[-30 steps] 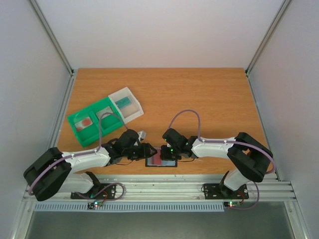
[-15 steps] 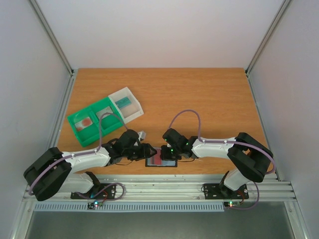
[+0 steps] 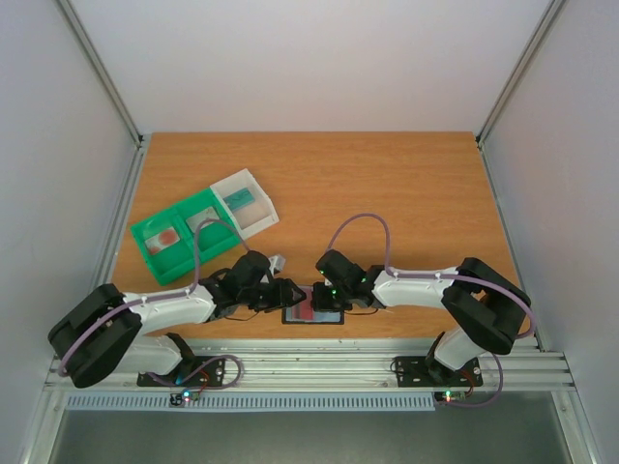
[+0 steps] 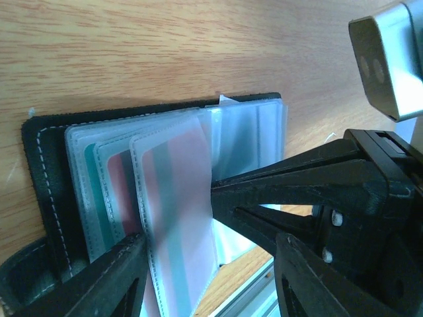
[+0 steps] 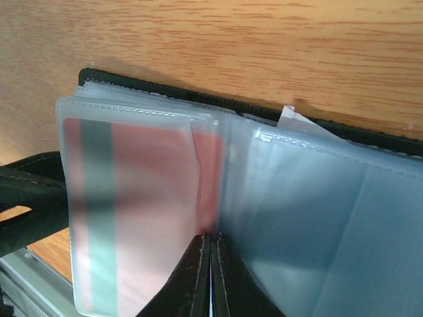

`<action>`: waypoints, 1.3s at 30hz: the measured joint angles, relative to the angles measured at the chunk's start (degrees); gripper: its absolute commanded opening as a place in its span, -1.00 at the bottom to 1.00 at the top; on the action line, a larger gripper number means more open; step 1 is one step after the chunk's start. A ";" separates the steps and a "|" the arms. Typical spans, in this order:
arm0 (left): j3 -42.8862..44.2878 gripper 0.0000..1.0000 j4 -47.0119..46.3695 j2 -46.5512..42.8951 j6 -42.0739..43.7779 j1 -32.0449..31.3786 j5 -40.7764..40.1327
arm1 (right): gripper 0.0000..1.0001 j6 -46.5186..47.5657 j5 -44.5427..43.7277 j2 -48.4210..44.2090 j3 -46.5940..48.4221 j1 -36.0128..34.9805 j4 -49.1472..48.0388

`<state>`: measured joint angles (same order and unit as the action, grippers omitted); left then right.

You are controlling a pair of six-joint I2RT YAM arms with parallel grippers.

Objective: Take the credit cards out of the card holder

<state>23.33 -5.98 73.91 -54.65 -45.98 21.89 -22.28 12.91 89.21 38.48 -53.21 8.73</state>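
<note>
The black card holder (image 3: pixel 314 316) lies open at the table's near edge between both grippers. Its clear sleeves fan upward (image 4: pixel 43 172). One raised sleeve holds a red-pink credit card (image 4: pixel 182 178) with a grey stripe (image 5: pixel 145 191); a teal card edge (image 4: pixel 99 191) shows in a sleeve behind it. My left gripper (image 4: pixel 211 281) is open, its fingers (image 4: pixel 112 277) on either side of that raised sleeve. My right gripper (image 5: pixel 210 239) is shut, its tips pressing at the fold beside the card's sleeve; it enters the left wrist view from the right (image 4: pixel 221 195).
A green-and-white sorting tray (image 3: pixel 155 253) sits at the back left, with a teal card (image 3: pixel 240 200) in its white part and a reddish card (image 3: pixel 169 237) in a green compartment. The metal rail (image 3: pixel 309 365) runs just below the holder.
</note>
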 measured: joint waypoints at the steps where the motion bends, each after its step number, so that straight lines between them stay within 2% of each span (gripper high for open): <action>1: 0.02 0.01 0.00 -0.07 -0.02 0.00 0.17 | -0.93 0.00 0.04 -0.04 -0.15 0.00 -0.24; 7: 0.15 -0.27 0.07 -1.11 -0.57 0.00 1.11 | -0.90 -0.20 0.46 -0.79 -1.57 0.00 -2.47; 12: 0.68 -0.39 0.00 -1.70 -0.55 0.00 2.03 | -0.83 -0.24 0.61 -0.98 -1.57 0.00 -2.38; 26: 2.14 -0.37 -0.83 -0.33 -0.46 0.00 4.11 | -0.76 -0.20 -2.75 -5.79 -1.62 -0.04 4.15; 39: 3.39 -0.36 -4.72 3.19 -1.95 -0.02 6.86 | -0.76 0.00 -14.25 -18.01 -2.49 -0.11 13.18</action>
<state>26.72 -10.70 77.10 -56.60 -46.00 28.75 -22.28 -1.34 71.20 35.99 -53.32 21.91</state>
